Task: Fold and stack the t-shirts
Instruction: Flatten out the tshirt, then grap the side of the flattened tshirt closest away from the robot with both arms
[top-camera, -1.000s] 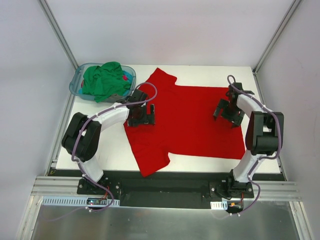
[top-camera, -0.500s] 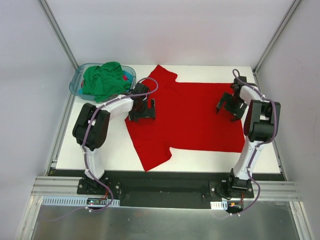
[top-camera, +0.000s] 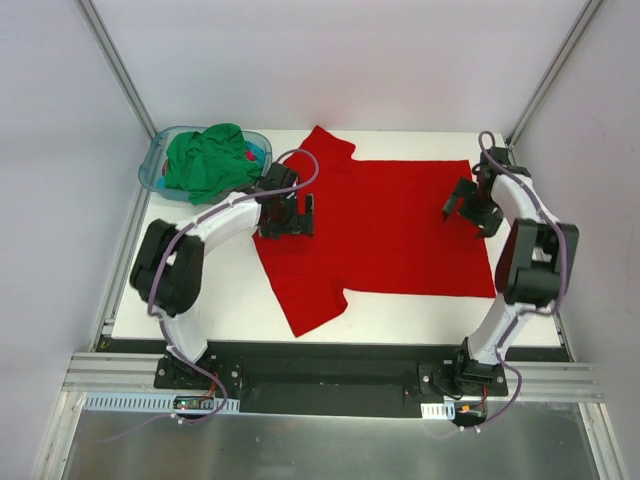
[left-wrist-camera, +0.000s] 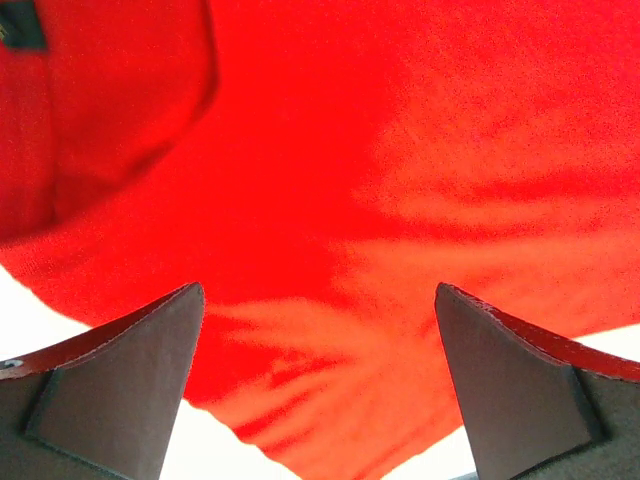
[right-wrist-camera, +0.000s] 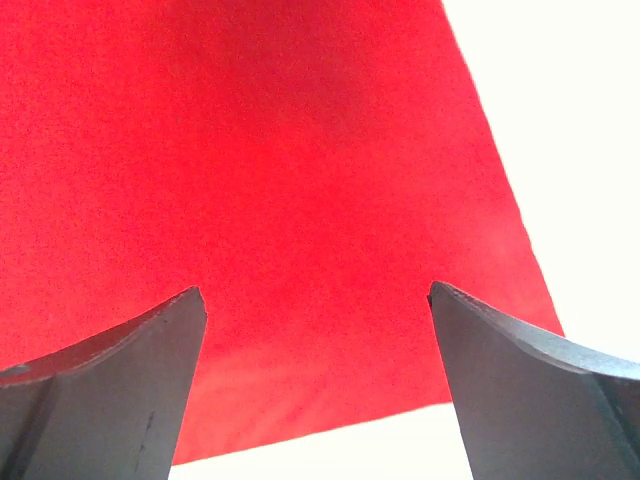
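The red t-shirt (top-camera: 390, 225) lies spread flat on the white table (top-camera: 215, 300), with its shoulders to the left and its hem to the right. The left gripper (top-camera: 286, 222) hangs over the collar end, its jaws wide apart and holding nothing. The right gripper (top-camera: 470, 215) hangs over the hem end, its jaws released too and empty. The green t-shirt (top-camera: 210, 160) sits crumpled in the blue basket (top-camera: 152, 172) at the far left corner.

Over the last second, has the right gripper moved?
Yes. The right gripper has shifted up and right over the red t-shirt, toward the far right corner of the table.
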